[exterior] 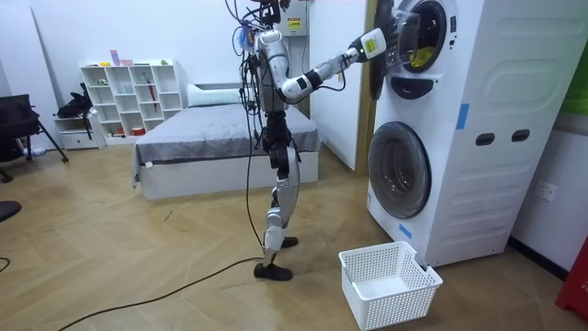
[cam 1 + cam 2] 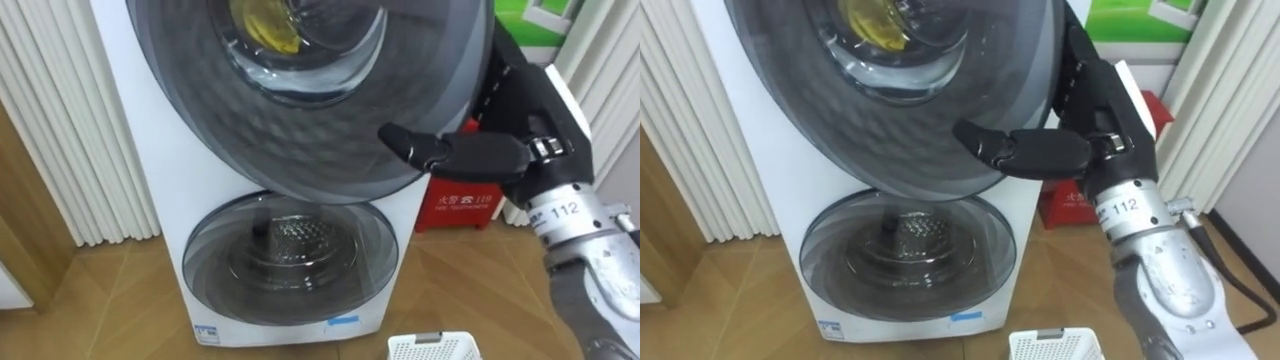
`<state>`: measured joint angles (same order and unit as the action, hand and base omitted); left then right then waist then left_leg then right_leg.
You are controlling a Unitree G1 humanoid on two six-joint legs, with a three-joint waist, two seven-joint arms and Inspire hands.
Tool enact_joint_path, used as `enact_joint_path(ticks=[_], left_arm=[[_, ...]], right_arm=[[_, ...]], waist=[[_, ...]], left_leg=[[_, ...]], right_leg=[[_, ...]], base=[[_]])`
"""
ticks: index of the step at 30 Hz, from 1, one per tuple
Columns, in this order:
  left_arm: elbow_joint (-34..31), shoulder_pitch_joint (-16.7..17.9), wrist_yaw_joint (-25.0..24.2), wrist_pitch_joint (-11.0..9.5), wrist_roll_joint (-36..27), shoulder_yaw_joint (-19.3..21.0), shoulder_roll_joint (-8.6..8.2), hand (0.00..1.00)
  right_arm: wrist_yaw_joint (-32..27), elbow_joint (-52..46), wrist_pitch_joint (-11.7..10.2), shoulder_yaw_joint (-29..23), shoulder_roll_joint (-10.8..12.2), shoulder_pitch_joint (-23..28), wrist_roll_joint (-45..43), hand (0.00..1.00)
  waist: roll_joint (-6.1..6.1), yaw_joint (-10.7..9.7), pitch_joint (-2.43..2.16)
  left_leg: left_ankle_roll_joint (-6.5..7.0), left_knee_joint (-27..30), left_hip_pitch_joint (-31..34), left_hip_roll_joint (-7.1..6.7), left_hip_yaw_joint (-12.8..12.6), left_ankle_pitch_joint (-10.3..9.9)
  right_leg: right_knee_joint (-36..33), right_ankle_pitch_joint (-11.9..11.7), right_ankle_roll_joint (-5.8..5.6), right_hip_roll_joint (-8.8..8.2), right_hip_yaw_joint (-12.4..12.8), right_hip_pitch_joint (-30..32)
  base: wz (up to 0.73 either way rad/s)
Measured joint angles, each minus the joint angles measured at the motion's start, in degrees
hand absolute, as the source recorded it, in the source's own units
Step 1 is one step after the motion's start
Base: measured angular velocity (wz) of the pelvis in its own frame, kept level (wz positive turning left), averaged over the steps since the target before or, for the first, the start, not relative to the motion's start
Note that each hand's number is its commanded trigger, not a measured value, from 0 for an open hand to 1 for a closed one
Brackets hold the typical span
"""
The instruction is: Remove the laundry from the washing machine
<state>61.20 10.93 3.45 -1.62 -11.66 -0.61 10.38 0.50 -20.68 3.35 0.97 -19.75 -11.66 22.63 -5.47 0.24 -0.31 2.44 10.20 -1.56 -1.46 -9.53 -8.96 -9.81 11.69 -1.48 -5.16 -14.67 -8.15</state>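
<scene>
One arm up and out, straddling the rim of the upper door [image 2: 300, 140] with the open right hand [image 2: 500, 155]: laying the thumb [image 2: 415, 145] flat across the door's grey front toward 9 o'clock, sending the fingers [image 2: 1095, 90] up toward 12 o'clock and round behind the rim, with the tips hiding there. Finding that door swung open off the washing machine [image 1: 501, 119], as seen in the room view.

Looking through the door's glass bowl, at 11 o'clock from the hand, at yellow clothes [image 2: 268, 28] lying bunched inside the upper drum [image 1: 421, 41]; catching the same yellow at the drum's mouth in the room view, apart from the hand.

Facing, at 8 o'clock from the hand, the lower door [image 2: 290, 285], shut, with a perforated metal drum [image 2: 300, 238] showing behind its glass.

Reaching above a red box [image 2: 462, 208] at 6 o'clock, just below the hand and beside the machine's white side. Overlooking, farther out at 6 o'clock on the wooden floor [image 2: 110, 300], a white mesh basket [image 2: 435, 348] sitting near the machine's foot, showing its bare mesh bottom in the room view.

Standing upright before the machine, with a pleated white curtain [image 2: 60, 120] at 9 o'clock beside it.
</scene>
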Motion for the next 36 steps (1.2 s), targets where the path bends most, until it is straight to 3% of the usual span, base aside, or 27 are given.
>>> enact_joint_path(ticks=[6, 16, 23, 27, 33, 36], left_arm=[[0.7, 0.0, -0.9, -0.5, 0.0, 1.2, 0.04, 0.0], [0.7, 0.2, -1.5, -1.4, 0.7, 1.1, 0.71, 0.0], [1.0, -0.1, -1.3, -1.4, 0.7, 0.9, 0.95, 0.0], [1.3, -0.4, -1.3, -1.4, 0.6, 0.3, 1.49, 0.0], [1.3, -1.2, -1.2, -1.2, 0.6, -1.6, 1.85, 0.0], [1.5, -2.0, -1.2, -1.2, 0.6, -3.1, 1.83, 0.0]], right_arm=[[4.8, -4.7, 0.1, -0.6, 0.0, -0.1, -0.3, 0.0], [11.4, -10.0, -1.1, 2.0, 0.0, -1.5, 0.7, 0.0], [12.8, -10.5, -1.1, 2.9, 0.1, -1.5, 2.1, 0.0], [13.6, -10.5, -1.3, 4.3, 1.4, -1.4, 2.8, 0.0], [16.4, -10.3, -4.1, 7.3, 4.0, 0.3, 3.4, 0.0], [17.7, -9.9, -6.3, 9.4, 5.5, 1.8, 4.1, 0.0]], waist=[[-0.63, 0.1, 0.04], [-1.12, 1.8, 0.16], [-1.08, 1.8, 0.24], [-1.16, 1.8, 0.39], [-0.71, 1.9, 0.36], [-0.35, 3.1, 0.28]], left_leg=[[-0.06, -0.5, -0.1, 0.32, -1.2, 0.0], [-0.14, -0.6, 0.0, 0.68, -0.7, 0.0], [-0.16, -0.5, 0.0, 0.69, -0.8, 0.0], [-0.25, -0.6, 0.1, 0.66, -1.4, -0.1], [-0.51, -0.6, 0.0, 0.8, -1.3, -0.1], [-0.56, -0.5, -0.1, 0.83, -1.4, -0.1]], right_leg=[[0.0, 0.0, 0.05, 0.12, 0.6, 0.7], [0.1, -0.1, 0.12, 0.31, 0.4, 0.6], [0.1, -0.1, 0.12, 0.3, 0.5, 0.6], [0.1, -0.1, 0.12, 0.38, 0.5, 0.6], [0.1, -0.1, 0.14, 0.62, 0.5, 0.7], [0.1, -0.1, 0.14, 0.63, 0.4, 0.6]], base=[[-0.09], [0.01], [0.0], [-0.06], [-0.01], [0.0]])
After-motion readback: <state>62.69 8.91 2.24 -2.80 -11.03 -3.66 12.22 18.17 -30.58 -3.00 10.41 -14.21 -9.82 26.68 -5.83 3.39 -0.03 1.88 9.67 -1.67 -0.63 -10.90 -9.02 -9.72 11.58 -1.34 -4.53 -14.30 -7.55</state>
